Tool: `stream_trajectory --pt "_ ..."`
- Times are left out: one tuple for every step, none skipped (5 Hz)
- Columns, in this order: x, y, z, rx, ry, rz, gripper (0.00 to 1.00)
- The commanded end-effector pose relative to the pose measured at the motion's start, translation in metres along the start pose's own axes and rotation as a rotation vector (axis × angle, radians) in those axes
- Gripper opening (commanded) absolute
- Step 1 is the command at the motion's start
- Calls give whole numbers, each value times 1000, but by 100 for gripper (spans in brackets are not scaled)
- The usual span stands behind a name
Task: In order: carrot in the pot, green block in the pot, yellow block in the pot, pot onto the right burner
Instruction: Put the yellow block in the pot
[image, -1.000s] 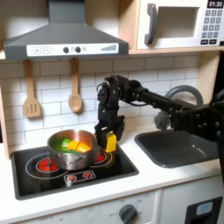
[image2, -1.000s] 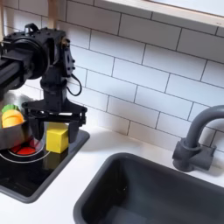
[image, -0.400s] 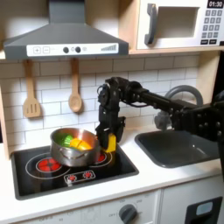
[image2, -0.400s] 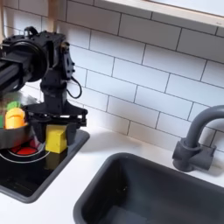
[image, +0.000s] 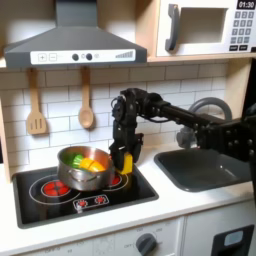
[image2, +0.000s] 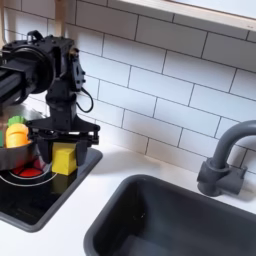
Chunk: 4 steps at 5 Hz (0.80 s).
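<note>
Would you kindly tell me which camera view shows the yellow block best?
The second exterior view: the yellow block appears large between the end effector's fingers. In the first exterior view it is a small patch beside the pot.

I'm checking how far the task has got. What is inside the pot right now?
In the first exterior view the pot holds something green and something orange-yellow, likely the green block and carrot. Its wall hides anything deeper. The yellow block is outside, at the gripper.

Carrot (image2: 16, 133), green block (image: 73, 160) in pot (image: 84, 177)
</note>
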<state>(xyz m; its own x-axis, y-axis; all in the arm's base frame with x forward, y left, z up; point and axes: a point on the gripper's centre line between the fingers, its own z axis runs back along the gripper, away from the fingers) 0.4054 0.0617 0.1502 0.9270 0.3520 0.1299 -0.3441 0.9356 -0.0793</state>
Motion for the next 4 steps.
stream_trajectory --pt "2 1 17 -18 -33 5 0" --pt "0 8 20 -23 -28 28 0" --pt "-5 4 23 -45 -30 26 0" --pt "-5 1 54 -90 -92 23 0"
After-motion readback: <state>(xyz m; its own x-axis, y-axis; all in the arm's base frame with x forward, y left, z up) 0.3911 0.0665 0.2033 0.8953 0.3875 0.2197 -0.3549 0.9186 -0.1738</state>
